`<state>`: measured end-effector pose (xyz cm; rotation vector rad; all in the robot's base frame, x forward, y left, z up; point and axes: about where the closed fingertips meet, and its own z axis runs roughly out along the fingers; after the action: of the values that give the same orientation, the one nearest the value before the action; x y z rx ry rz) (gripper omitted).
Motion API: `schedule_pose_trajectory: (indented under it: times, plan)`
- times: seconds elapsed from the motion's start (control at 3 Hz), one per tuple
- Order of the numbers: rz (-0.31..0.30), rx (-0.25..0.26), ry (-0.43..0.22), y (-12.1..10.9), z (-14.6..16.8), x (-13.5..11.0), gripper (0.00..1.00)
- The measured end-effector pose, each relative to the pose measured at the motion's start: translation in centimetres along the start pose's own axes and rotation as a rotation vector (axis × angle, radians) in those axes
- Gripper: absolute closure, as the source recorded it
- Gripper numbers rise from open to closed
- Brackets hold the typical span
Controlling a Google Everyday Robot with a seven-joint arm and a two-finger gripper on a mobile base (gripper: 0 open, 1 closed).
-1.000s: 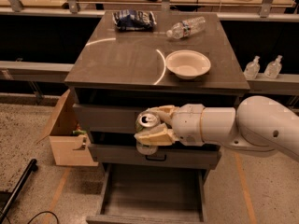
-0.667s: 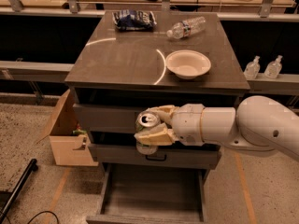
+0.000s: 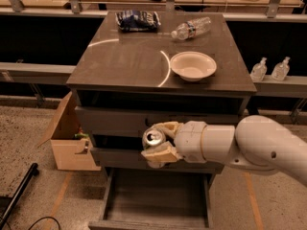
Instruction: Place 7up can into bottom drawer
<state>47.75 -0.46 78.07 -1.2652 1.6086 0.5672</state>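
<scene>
My gripper (image 3: 158, 140) is shut on the 7up can (image 3: 153, 138), whose silver top with pull tab faces me between the two tan fingers (image 3: 160, 153). The can is held tilted in front of the two upper drawer fronts, above the open bottom drawer (image 3: 156, 198). That drawer is pulled out toward me and shows a plain grey floor with low sides. My white arm reaches in from the right.
On the cabinet top (image 3: 129, 61) stand a white bowl (image 3: 193, 65), a clear water bottle (image 3: 192, 28) lying on its side and a blue chip bag (image 3: 138, 19). An open cardboard box (image 3: 69, 135) stands left of the cabinet. Two small bottles (image 3: 270, 69) stand at right.
</scene>
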Motion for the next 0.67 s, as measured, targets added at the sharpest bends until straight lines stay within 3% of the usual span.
schedule_pose_trajectory:
  times: [0.33,0.67]
  plan:
    - [-0.085,0.033,0.040,0.7,1.8,5.3,1.00]
    - [-0.135,0.037,-0.018,0.6,4.7,11.2,1.00]
